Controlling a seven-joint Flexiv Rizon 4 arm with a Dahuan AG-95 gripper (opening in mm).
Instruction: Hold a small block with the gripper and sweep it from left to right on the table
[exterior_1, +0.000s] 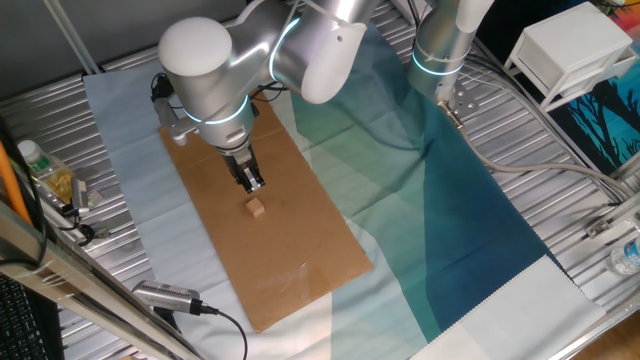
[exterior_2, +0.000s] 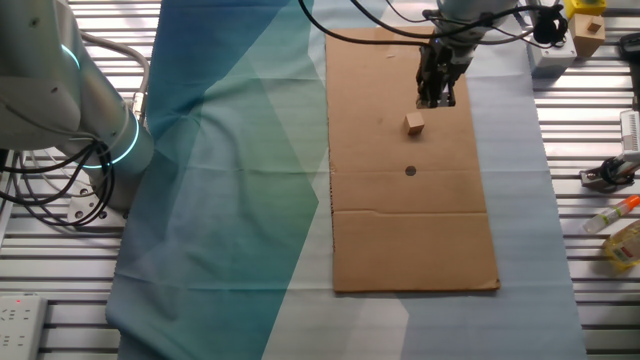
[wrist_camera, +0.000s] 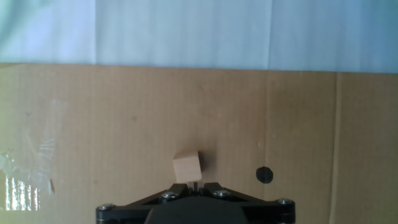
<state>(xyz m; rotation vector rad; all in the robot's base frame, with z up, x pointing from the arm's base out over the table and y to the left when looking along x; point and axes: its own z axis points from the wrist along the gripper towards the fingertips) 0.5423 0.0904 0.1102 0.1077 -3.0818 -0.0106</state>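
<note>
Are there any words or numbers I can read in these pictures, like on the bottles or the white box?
None can be read.
Bottle: label too blurred.
Tubes at the table edge: print too small.
White box: no text visible.
Cardboard: only a black dot, no writing.
Block: plain.

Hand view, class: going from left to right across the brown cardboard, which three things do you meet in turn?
Shiny clear tape patch → small block → black dot.

Bare cardboard sheet (exterior_2: 410, 230) around small block (exterior_2: 415, 123)
</note>
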